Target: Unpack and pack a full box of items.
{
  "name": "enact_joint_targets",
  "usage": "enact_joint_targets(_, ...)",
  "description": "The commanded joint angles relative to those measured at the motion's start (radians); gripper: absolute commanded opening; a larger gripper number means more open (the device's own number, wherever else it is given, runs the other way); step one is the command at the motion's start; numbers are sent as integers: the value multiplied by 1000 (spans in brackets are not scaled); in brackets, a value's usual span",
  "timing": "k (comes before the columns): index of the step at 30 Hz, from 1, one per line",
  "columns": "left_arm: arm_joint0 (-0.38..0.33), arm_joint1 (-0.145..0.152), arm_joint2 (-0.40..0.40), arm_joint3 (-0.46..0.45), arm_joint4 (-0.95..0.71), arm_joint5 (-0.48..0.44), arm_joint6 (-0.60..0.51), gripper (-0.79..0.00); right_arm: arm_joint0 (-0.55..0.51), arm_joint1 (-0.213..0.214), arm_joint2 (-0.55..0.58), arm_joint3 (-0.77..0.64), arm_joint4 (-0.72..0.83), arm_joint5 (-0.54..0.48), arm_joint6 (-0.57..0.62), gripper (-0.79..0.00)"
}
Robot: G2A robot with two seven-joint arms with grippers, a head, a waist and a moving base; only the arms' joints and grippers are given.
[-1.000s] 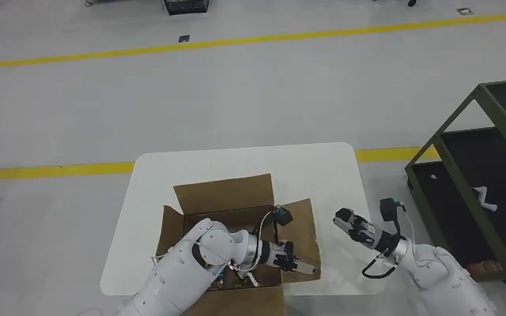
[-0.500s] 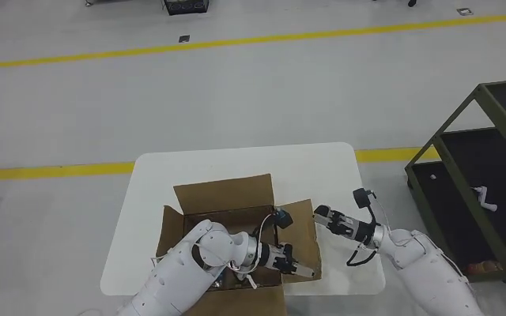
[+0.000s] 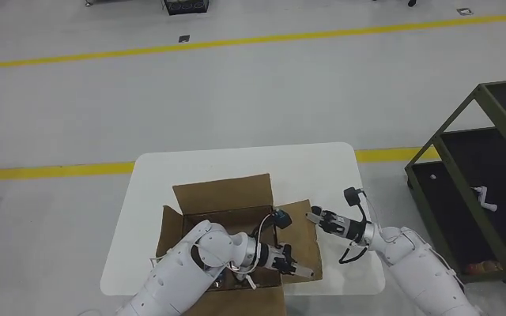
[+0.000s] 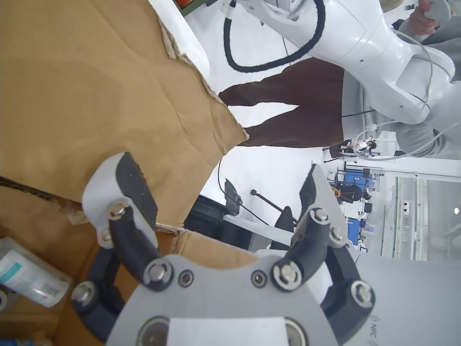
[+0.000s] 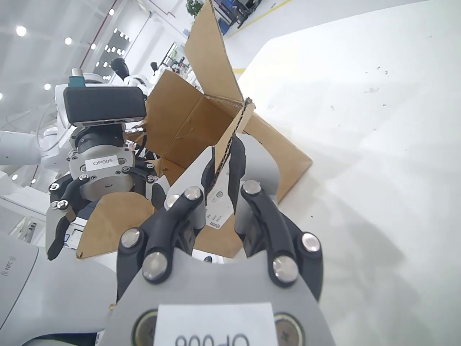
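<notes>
An open cardboard box [image 3: 225,197] stands on the white table [image 3: 316,166]. Its right flap [image 3: 302,233] leans outward. My right gripper [image 3: 315,215] is at that flap's outer edge. In the right wrist view the gripper [image 5: 222,171] is shut on the corrugated flap edge [image 5: 230,134], one pad on each face. My left gripper [image 3: 299,272] sits low over the box's near right corner, beside the flap's inner face [image 4: 90,84]. It [image 4: 219,178] stands open with nothing between its fingers. A white labelled container [image 4: 28,275] lies inside the box.
A green metal cart [image 3: 466,150] stands off the table to the right. Bare table [image 5: 360,109] stretches beyond the right flap and behind the box. The near flap [image 3: 245,300] hangs at the table's front edge.
My right arm has swung left from the table's right edge to the box and taken hold of the right flap. The left gripper has barely shifted.
</notes>
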Motion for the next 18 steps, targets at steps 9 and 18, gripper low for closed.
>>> enact_joint_targets(9,25,18,-66,-40,-25,-2,35,0,-18,-2,22,-24,41,0,-70,-785)
enact_joint_targets(18,69,48,-165,-122,-4,15,55,0,-23,-2,59,-28,48,0,-127,-785)
